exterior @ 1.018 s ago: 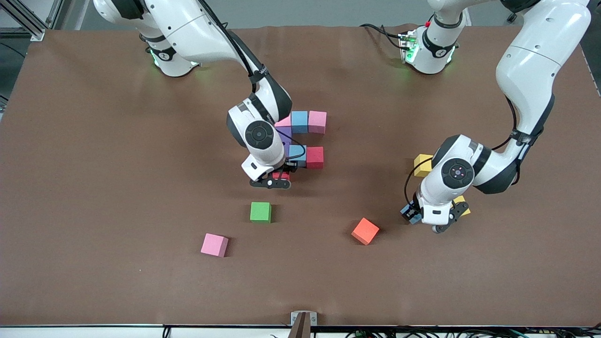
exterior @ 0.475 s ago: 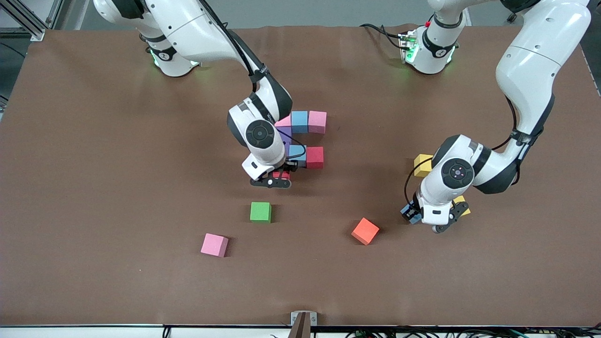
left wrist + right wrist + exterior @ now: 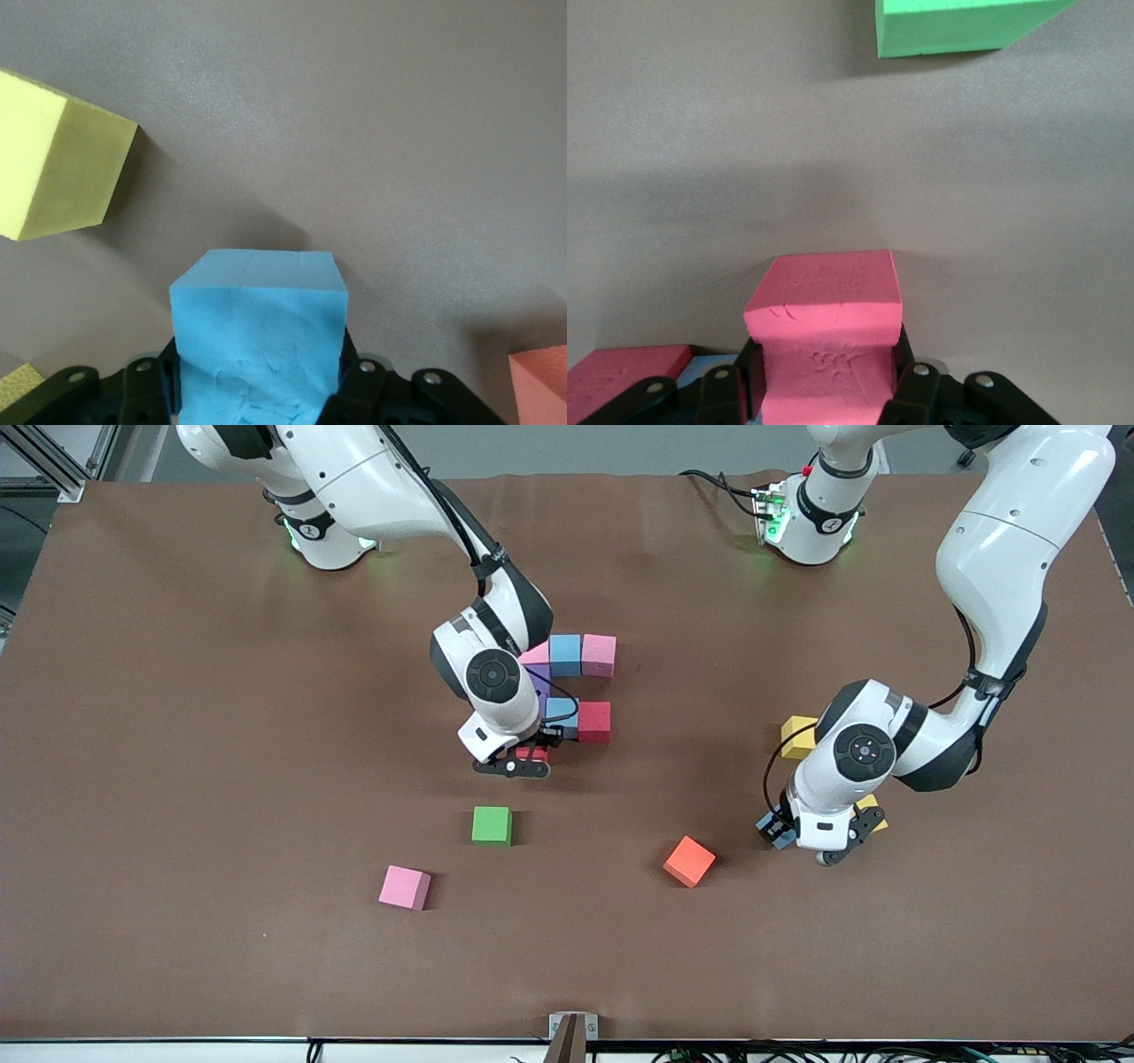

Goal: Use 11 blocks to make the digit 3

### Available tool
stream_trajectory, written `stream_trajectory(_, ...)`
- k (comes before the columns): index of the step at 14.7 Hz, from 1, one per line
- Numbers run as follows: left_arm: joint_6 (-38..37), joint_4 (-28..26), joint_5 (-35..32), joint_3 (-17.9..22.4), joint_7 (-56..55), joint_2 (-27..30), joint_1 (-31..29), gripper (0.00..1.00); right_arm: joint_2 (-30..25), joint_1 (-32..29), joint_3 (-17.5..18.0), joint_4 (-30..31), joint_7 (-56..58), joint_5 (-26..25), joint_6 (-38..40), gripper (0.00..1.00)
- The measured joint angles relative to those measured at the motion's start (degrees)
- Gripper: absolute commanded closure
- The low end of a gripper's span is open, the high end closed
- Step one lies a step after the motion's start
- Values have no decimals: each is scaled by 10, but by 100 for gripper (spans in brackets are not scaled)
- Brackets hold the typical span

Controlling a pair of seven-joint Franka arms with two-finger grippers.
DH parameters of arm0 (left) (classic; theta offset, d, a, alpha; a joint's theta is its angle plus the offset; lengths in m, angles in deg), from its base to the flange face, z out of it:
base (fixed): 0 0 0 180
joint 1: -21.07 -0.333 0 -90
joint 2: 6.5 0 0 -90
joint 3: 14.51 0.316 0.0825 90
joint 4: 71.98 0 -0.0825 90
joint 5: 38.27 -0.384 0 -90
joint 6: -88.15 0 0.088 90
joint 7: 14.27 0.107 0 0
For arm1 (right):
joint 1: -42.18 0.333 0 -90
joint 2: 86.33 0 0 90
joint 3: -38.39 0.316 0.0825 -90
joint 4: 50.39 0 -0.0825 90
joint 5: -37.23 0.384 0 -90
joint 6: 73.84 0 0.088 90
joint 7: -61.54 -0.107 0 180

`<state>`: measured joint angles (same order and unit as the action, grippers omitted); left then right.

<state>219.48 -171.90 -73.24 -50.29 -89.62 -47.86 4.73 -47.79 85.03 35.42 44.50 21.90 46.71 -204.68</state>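
The partial digit 3 lies mid-table: a pink block (image 3: 536,657), a light blue block (image 3: 564,654) and a pink block (image 3: 599,654) in a row, a purple one (image 3: 539,691) half hidden by the right wrist, then a light blue block (image 3: 562,711) and a red block (image 3: 594,721). My right gripper (image 3: 530,760) (image 3: 824,376) is shut on a red block (image 3: 530,755) (image 3: 824,341), low beside that second row. My left gripper (image 3: 780,828) (image 3: 259,385) is shut on a light blue block (image 3: 772,825) (image 3: 257,328), low over the mat. Loose blocks: green (image 3: 492,825) (image 3: 957,22), pink (image 3: 405,887), orange (image 3: 689,860) (image 3: 540,381).
Two yellow cubes sit by the left wrist, one (image 3: 798,736) farther from the front camera and one (image 3: 873,808) (image 3: 58,159) partly hidden under it. The brown mat (image 3: 177,779) has open room toward the right arm's end.
The right arm has crept a hair toward the figure with its red block. The left arm and the loose blocks have not moved.
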Motion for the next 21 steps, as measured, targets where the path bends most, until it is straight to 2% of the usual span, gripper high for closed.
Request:
stream_trajectory(10,0,2,0,0,0,0,0,54,-4,3,0,7,-2,0,-1,99)
stream_trajectory(12,0,2,0,0,0,0,0,54,-4,3,0,7,-2,0,-1,96)
stream_trajectory(13,0,2,0,0,0,0,0,54,-4,3,0,7,-2,0,-1,89)
stream_trajectory(14,0,2,0,0,0,0,0,54,-4,3,0,7,-2,0,-1,75)
stream_trajectory(15,0,2,0,0,0,0,0,54,-4,3,0,7,-2,0,-1,40)
stream_trajectory(16,0,2,0,0,0,0,0,54,-4,3,0,7,-2,0,-1,0)
stream_trajectory(21,0,2,0,0,0,0,0,54,1,4,0,17,-2,0,0,0)
